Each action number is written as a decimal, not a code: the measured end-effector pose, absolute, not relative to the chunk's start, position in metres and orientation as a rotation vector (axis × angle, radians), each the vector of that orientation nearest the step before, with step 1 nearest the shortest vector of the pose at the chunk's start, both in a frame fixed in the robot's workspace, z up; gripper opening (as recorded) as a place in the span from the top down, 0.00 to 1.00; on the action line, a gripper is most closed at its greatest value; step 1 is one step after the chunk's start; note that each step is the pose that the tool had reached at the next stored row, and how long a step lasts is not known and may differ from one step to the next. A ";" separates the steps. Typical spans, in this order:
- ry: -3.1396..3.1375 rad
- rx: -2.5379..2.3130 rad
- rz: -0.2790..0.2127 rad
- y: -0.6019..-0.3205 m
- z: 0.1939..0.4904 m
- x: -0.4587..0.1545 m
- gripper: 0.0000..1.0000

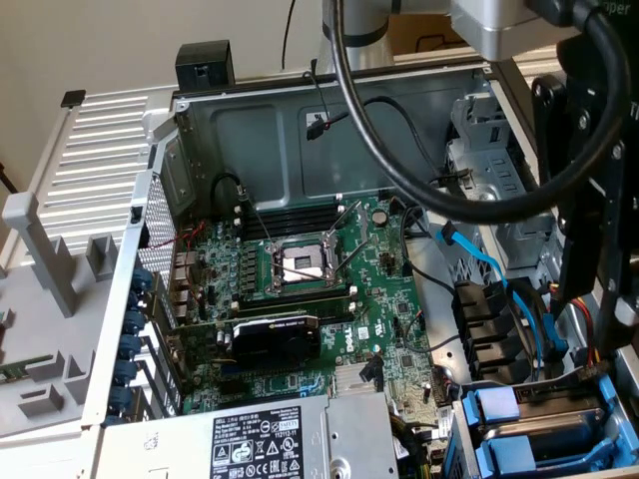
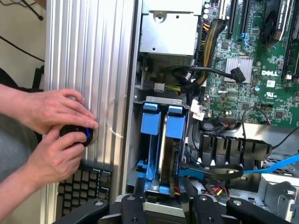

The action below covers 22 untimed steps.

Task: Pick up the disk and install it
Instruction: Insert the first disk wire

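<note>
Grey steel computer case (image 1: pixel 300 120) lies open on its side. From the exterior view I see right into it. The green motherboard (image 1: pixel 399 349) fills the floor, with the bare CPU socket (image 1: pixel 300 264) near the middle and a black graphics card (image 1: pixel 275 339) just in front of it. The silver power supply (image 1: pixel 339 439), with its black-and-white label, sits at the near edge.

My arm (image 1: pixel 519 30) comes in from the exterior view's upper right, a thick black cable looped over it, and reaches down towards the drive bay in the lower right corner.

The wrist view gives me what the exterior camera can't. The gripper (image 2: pixel 163 182) has its two black fingers about halfway closed and poised above the disk (image 2: pixel 159 140). They are clear of its blue carrier frame. The disk stands on edge in the bay, beside a second blue carrier. In the exterior view the disk's grey face (image 1: pixel 554 424) shows between blue rails.

Across the ribbed silver side panel (image 2: pixel 93 56), the wrist view catches a person's two hands (image 2: pixel 51 109). They are cupped around a small round black object (image 2: pixel 74 135), with a keyboard (image 2: pixel 84 186) just beside them.

A light blue data cable (image 1: pixel 479 254) runs along the bay.
</note>
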<state>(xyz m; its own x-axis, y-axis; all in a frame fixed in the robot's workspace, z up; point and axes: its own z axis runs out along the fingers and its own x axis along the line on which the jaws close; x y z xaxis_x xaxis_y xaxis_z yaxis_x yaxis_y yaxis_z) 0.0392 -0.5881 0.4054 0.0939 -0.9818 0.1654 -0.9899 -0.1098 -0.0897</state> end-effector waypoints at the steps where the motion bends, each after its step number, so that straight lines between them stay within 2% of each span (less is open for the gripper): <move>1: -2.063 2.293 0.284 -0.589 0.405 0.040 0.57; 22: -2.020 2.322 0.260 -0.603 0.404 0.049 0.57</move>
<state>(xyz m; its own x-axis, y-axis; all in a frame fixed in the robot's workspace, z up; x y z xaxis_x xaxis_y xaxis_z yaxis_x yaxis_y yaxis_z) 0.0489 -0.6025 0.4042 0.1309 -0.9783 0.1608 -0.9871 -0.1437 -0.0707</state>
